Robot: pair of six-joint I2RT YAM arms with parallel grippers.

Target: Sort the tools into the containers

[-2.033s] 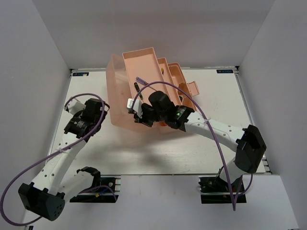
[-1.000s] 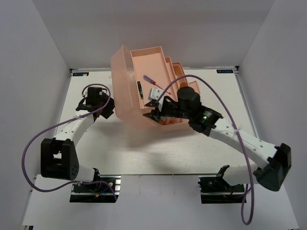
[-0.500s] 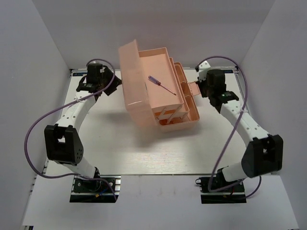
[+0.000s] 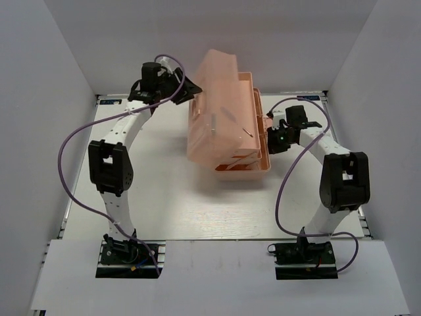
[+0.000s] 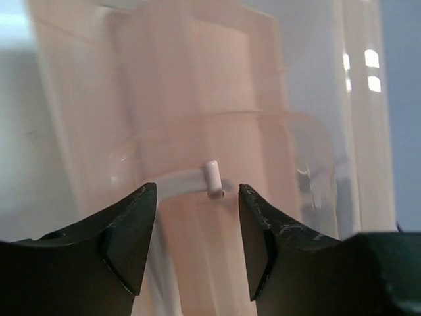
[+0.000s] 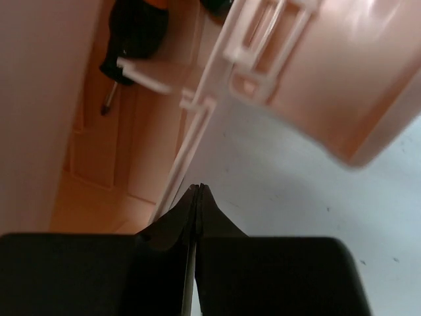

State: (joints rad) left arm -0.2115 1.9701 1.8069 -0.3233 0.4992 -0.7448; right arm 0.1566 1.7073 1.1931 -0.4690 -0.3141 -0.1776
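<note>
The salmon-pink toolbox stands at the back middle of the table, with its translucent lid tilted over the trays. A long screwdriver shows faintly through the lid. My left gripper is open at the lid's back left edge. In the left wrist view it has the lid and a small white pin between its fingers, not clamped. My right gripper is shut and empty beside the box's right side, near the latch. A dark-handled screwdriver lies in a tray there. The other tools are hidden.
White enclosure walls stand close on the left, back and right. The purple cable of the left arm loops over the left part of the white table.
The lid has swung from standing at the left to over the trays. My left gripper followed it back and right. My right gripper moved down against the box's right side.
</note>
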